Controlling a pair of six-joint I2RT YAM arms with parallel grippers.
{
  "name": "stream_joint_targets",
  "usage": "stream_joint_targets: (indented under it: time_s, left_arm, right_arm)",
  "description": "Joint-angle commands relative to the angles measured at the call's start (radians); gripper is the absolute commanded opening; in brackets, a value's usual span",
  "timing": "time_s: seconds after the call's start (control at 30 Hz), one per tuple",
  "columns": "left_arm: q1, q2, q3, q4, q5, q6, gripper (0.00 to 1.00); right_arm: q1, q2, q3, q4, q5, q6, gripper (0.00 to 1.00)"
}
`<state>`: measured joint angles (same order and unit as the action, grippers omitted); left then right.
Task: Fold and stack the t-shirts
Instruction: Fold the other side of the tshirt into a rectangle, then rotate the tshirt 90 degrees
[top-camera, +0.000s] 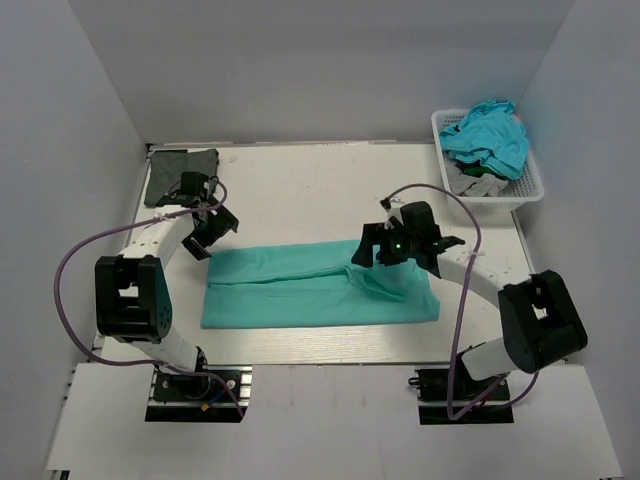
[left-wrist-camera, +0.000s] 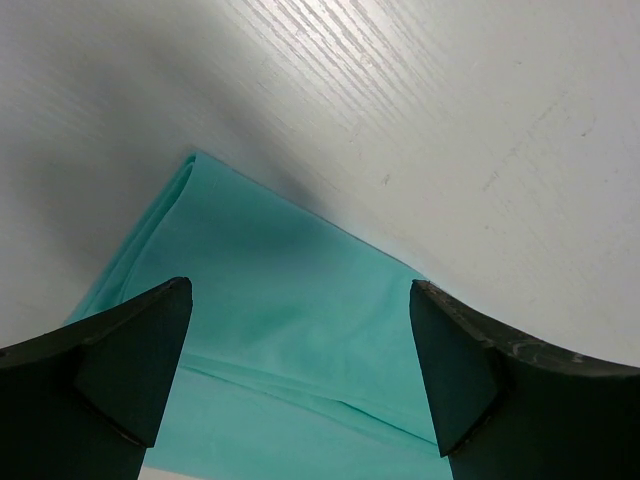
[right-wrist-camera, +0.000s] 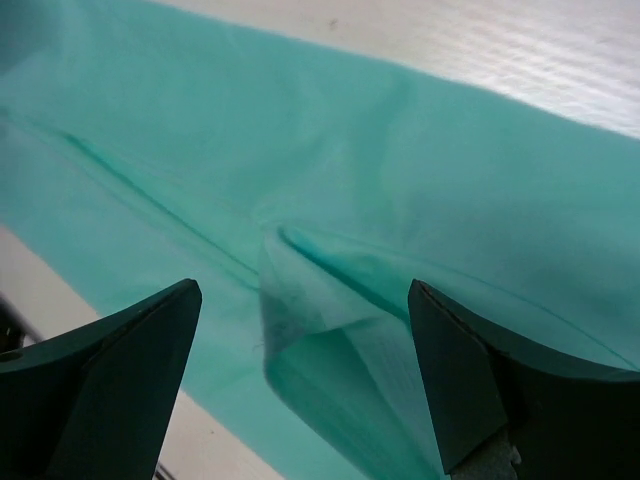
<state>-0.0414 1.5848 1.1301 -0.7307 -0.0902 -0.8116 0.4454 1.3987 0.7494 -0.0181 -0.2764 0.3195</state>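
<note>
White table (top-camera: 300, 190) with one teal t-shirt (top-camera: 300, 290), one folded dark t-shirt (top-camera: 180, 172), one basket (top-camera: 497, 203); left fingers (left-wrist-camera: 120, 350) and right fingers (right-wrist-camera: 110, 370) wide apart

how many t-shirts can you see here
4: a teal one spread mid-table, a dark folded one at the far left corner, a turquoise one and a grey one in the basket; more may hide beneath.

One table (top-camera: 300, 190) has two robot arms at its near edge, the left arm (top-camera: 160, 235) and the right arm (top-camera: 470, 275). Two shirts lie on the table: one teal shirt (top-camera: 300, 290) near the middle and one dark grey-green shirt (top-camera: 182, 172) at the far left. One white basket (top-camera: 505, 202) at the far right holds one turquoise-blue shirt (top-camera: 488, 135) and one grey shirt (top-camera: 478, 183); any others underneath cannot be counted.
</note>
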Motion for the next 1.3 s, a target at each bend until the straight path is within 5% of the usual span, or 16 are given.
stream_joint_targets:
  time_s: [0.0, 0.3, 0.47, 0.5, 0.7, 1.07, 1.2, 1.27]
  left_arm:
    - [-0.002, -0.005, 0.037, 0.008, 0.017, 0.019, 1.0]
    - [-0.002, 0.004, 0.056, 0.034, 0.007, 0.058, 1.0]
    - [-0.002, 0.047, 0.066, 0.054, 0.07, 0.092, 1.0]
    - [-0.011, 0.056, 0.075, 0.068, 0.085, 0.101, 1.0]
    - [-0.046, 0.098, 0.014, 0.077, 0.104, 0.114, 1.0]
    - [-0.159, 0.029, -0.343, 0.044, 0.058, -0.029, 1.0]
    - [-0.271, -0.138, -0.481, -0.03, 0.23, -0.133, 1.0]
    - [-0.319, -0.221, -0.568, -0.03, 0.341, -0.156, 1.0]
  right_arm:
    - [0.036, 0.045, 0.034, 0.034, -0.214, -0.045, 0.9]
    - [0.124, -0.182, -0.044, -0.388, -0.451, -0.18, 0.9]
    - [0.11, -0.311, -0.036, -0.379, -0.141, -0.097, 0.9]
    - [0.107, -0.279, -0.01, -0.396, 0.022, -0.055, 0.9]
    - [0.061, -0.109, 0.057, -0.536, 0.361, 0.145, 0.9]
    - [-0.048, 0.259, 0.134, -0.359, 0.242, 0.147, 0.9]
    - [-0.057, 0.521, 0.379, -0.298, 0.178, 0.084, 0.9]
    - [-0.06, 0.743, 0.688, -0.372, 0.046, 0.025, 0.9]
